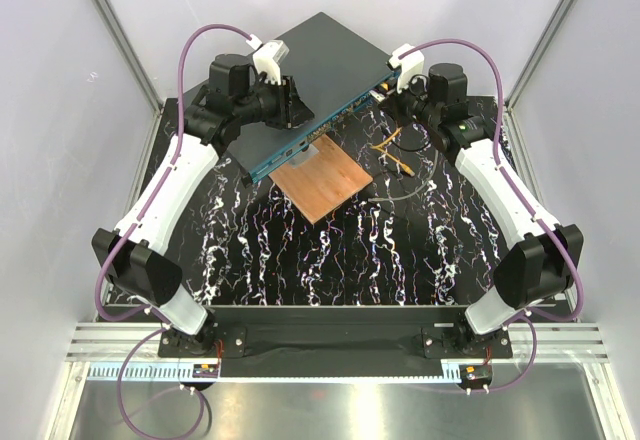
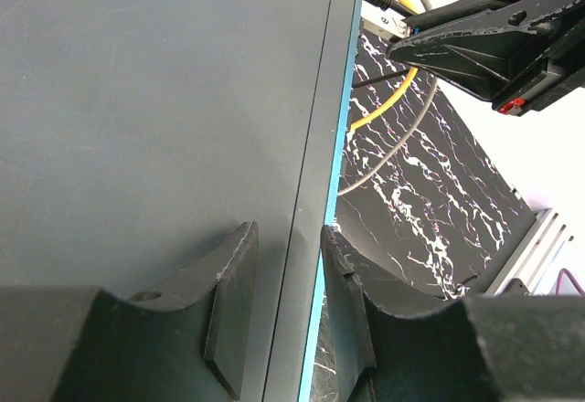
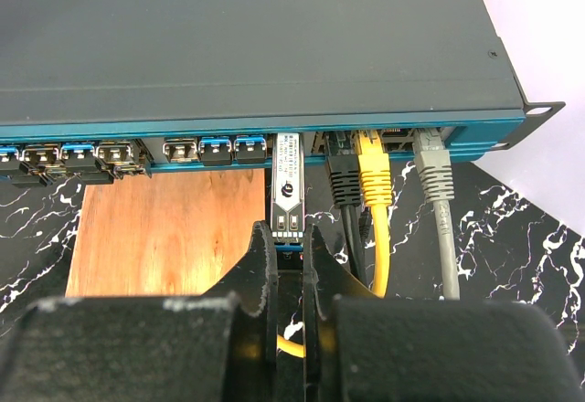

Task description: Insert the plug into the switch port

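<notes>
The switch (image 1: 310, 70) is a flat dark box with a teal front face lined with ports. In the right wrist view my right gripper (image 3: 289, 238) is shut on the rear end of the plug (image 3: 288, 187), a narrow silver module. The plug's front end sits in the mouth of a port (image 3: 289, 139) to the right of the blue-tabbed sockets; how deep it goes is hidden. My left gripper (image 2: 285, 233) has its jaws apart astride the switch's front edge (image 2: 315, 192), one finger (image 2: 228, 301) over the top and the other before the teal face.
A black cable (image 3: 344, 183), a yellow cable (image 3: 374, 178) and a grey cable (image 3: 435, 174) are plugged in just right of the plug. A copper-brown plate (image 1: 322, 182) lies on the marbled black mat (image 1: 330, 260) below the front face. Grey walls enclose the cell.
</notes>
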Controlling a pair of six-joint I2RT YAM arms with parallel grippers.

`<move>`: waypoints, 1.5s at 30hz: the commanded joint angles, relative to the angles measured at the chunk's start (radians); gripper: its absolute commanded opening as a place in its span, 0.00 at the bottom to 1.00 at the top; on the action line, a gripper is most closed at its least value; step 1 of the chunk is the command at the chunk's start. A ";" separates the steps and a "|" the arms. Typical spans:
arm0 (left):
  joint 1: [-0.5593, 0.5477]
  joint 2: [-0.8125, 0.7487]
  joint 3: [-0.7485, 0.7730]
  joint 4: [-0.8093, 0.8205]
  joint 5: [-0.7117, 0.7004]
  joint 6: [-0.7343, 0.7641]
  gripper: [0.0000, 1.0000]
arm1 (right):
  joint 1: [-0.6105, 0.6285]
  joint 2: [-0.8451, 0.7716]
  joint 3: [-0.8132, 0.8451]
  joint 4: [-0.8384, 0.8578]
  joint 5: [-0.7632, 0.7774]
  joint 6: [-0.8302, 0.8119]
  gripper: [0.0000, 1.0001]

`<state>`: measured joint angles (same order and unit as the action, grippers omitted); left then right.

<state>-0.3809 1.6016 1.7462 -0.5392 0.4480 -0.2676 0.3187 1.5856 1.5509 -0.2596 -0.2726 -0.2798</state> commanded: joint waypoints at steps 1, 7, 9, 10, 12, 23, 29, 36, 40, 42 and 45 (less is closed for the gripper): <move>-0.001 0.000 0.012 0.054 0.020 -0.005 0.39 | 0.013 -0.024 0.029 0.100 -0.050 0.013 0.00; -0.001 0.001 0.012 0.054 0.020 -0.004 0.39 | 0.013 -0.033 0.029 0.097 -0.056 0.011 0.00; -0.001 0.001 0.013 0.056 0.020 -0.005 0.39 | 0.013 -0.035 0.026 0.097 -0.057 0.011 0.00; -0.001 0.001 0.013 0.056 0.020 -0.005 0.39 | 0.013 -0.038 0.025 0.097 -0.056 0.011 0.00; -0.001 -0.002 0.010 0.054 0.018 -0.004 0.39 | 0.013 -0.044 0.021 0.095 -0.054 0.008 0.00; -0.001 -0.002 0.010 0.058 0.020 -0.001 0.40 | 0.011 -0.062 0.005 0.091 -0.048 -0.001 0.00; -0.001 -0.005 0.010 0.056 0.021 0.002 0.40 | 0.011 -0.049 -0.018 0.111 -0.076 -0.010 0.00; -0.001 -0.009 0.003 0.054 0.015 0.011 0.40 | 0.010 -0.039 -0.031 0.123 -0.126 -0.032 0.00; -0.001 -0.006 0.001 0.059 0.018 0.005 0.40 | 0.005 -0.045 -0.046 0.111 -0.151 -0.042 0.00; 0.000 -0.006 0.003 0.061 0.017 0.004 0.40 | 0.002 -0.053 -0.063 0.124 -0.158 -0.041 0.00; -0.001 -0.006 -0.001 0.062 0.018 0.004 0.40 | -0.009 -0.056 -0.069 0.132 -0.195 -0.036 0.00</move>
<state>-0.3809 1.6016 1.7454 -0.5278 0.4488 -0.2665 0.3012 1.5665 1.4891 -0.1864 -0.3393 -0.3134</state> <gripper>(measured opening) 0.399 0.077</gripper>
